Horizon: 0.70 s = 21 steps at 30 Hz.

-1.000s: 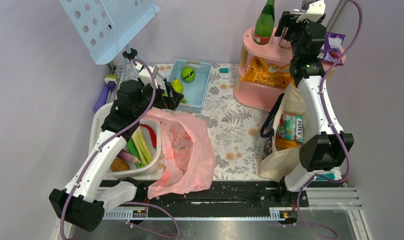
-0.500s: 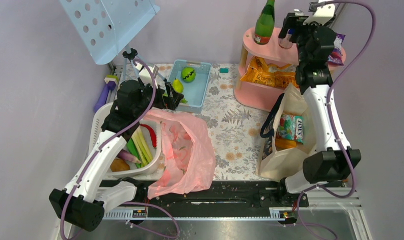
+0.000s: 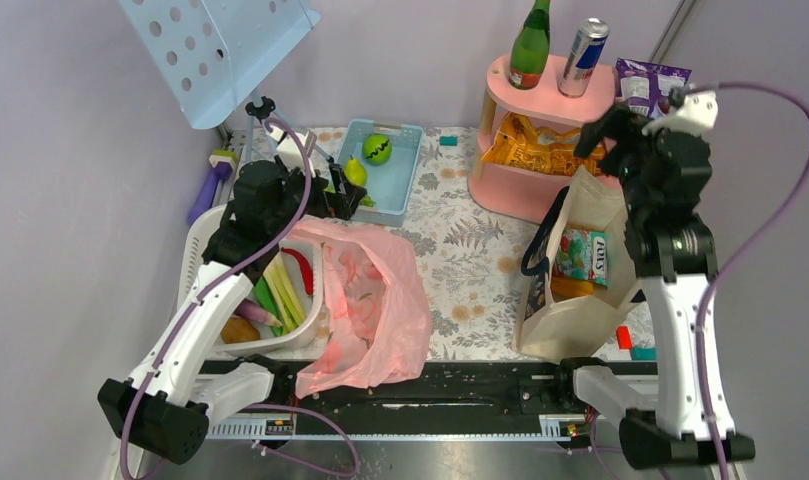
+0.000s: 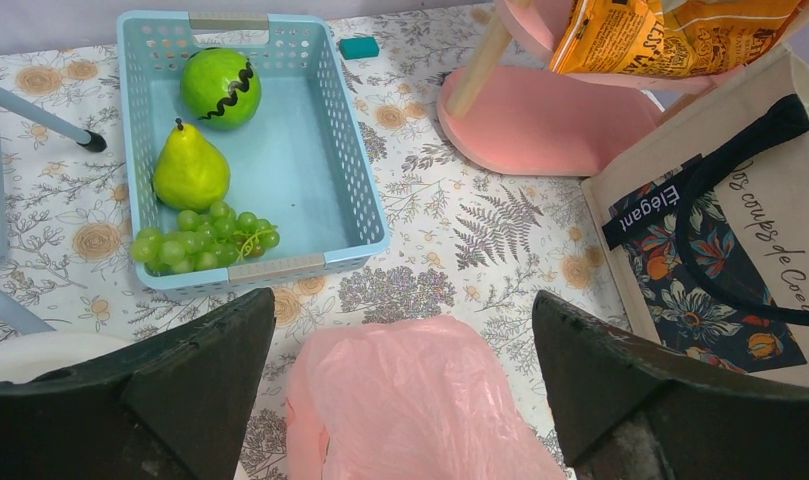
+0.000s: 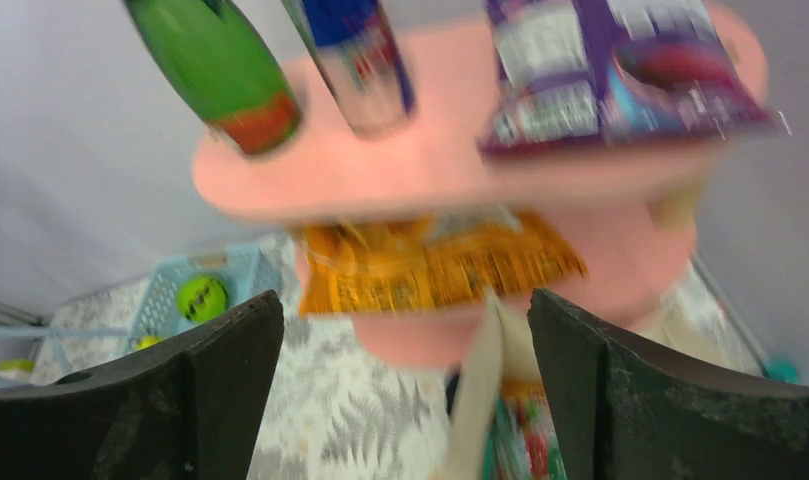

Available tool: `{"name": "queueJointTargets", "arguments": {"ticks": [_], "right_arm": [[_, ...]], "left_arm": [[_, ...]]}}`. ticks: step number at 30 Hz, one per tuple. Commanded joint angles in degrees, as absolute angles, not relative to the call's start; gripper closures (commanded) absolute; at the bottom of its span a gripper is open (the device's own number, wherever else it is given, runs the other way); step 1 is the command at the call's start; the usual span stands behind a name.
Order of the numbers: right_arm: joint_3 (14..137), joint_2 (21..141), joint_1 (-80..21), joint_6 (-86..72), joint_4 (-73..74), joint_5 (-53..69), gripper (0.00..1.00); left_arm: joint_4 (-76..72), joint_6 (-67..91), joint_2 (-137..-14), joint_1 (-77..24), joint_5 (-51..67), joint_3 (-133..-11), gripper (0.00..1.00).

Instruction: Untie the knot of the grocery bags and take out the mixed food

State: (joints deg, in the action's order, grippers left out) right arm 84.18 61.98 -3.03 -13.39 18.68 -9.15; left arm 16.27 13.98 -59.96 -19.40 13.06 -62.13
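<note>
Both sets of jaws stand wide apart, empty. Beyond the right gripper [image 5: 405,300], the drink can [image 3: 584,57] stands upright on the pink stand [image 3: 548,93], seemingly kept clear of the canvas tote [image 3: 570,322] gaping below those jaws, a snack packet [image 3: 586,255] inside. Under the left gripper [image 4: 402,300] lies the slack pink plastic bag [image 4: 410,400].

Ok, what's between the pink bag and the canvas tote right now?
Only bare floral tablecloth between the pink bag and the canvas tote; the top view shows it.
</note>
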Motion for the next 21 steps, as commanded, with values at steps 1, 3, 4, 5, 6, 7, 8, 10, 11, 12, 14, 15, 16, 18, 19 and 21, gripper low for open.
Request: {"name": "queueJointTargets", "arguments": {"ticks": [1,3,4,5,6,7,8,10,11,12,14,15,16,18,19,21], "right_arm": [[79.66,53.94,-2.99,-20.44,39.13,-15.62,0.04],[78.23,51.96,-2.99,-23.19,47.07,-17.61,0.11],[76.92,51.13,-2.99,-24.06,49.55,-17.86,0.14],[75.19,50.47,-2.92,-24.98,51.52,-17.93,0.15],[73.61,50.2,-2.64,-25.72,53.44,-17.64,0.16],[72.16,50.48,-1.99,-26.3,55.23,-16.84,0.18],[70.6,51.09,-1.18,-26.91,56.53,-16.23,0.18],[66.84,52.13,1.65,-27.7,56.7,-14.45,0.18],[65.1,52.76,3.14,-28.03,56.11,-13.5,0.18],[63.17,53.42,5.01,-28.44,55.34,-12.51,0.16],[60.05,55.73,9.02,-29.13,53.18,-7.32,0.09],[58.52,57.05,10.02,-29.42,51.97,-5.19,0.05],[57.37,58.69,10.17,-29.79,50.98,-4.32,0.03],[55.24,61.9,10.15,-31.29,49.92,-1.57,0.01],[53.58,63.22,10.05,-32.0,48.22,-0.3,0.01],[49.53,65.39,9.87,-33.65,44.61,-0.23,0.0]], "left_arm": [[14.35,14.27,-58.52,-19.03,11.7,-61.09,0.01],[14.3,14.56,-58.73,-19.01,11.83,-61.03,0.01],[14.32,14.62,-58.82,-19.03,11.87,-61.0,0.01],[14.28,14.66,-58.87,-18.95,11.95,-60.99,0.01],[14.25,14.64,-58.85,-18.91,12.01,-60.94,0.01],[14.24,14.67,-58.88,-19.02,12.03,-60.98,0.01],[14.24,14.63,-58.86,-18.99,11.95,-60.97,0.01],[14.24,14.55,-58.53,-19.05,11.82,-60.88,0.01],[14.19,14.46,-58.36,-19.07,11.84,-60.85,0.01],[14.3,14.19,-58.1,-19.07,11.68,-60.9,0.01],[14.47,13.75,-57.48,-19.07,10.98,-60.85,0.01],[14.57,13.51,-57.28,-19.01,10.5,-60.91,0.01],[14.85,13.33,-57.18,-19.06,10.34,-60.99,0.01],[14.94,13.17,-57.05,-19.07,10.05,-61.06,0.01],[14.94,13.17,-56.97,-19.07,10.0,-61.06,0.01],[14.94,13.18,-56.95,-19.03,10.1,-61.12,0.01]]}}
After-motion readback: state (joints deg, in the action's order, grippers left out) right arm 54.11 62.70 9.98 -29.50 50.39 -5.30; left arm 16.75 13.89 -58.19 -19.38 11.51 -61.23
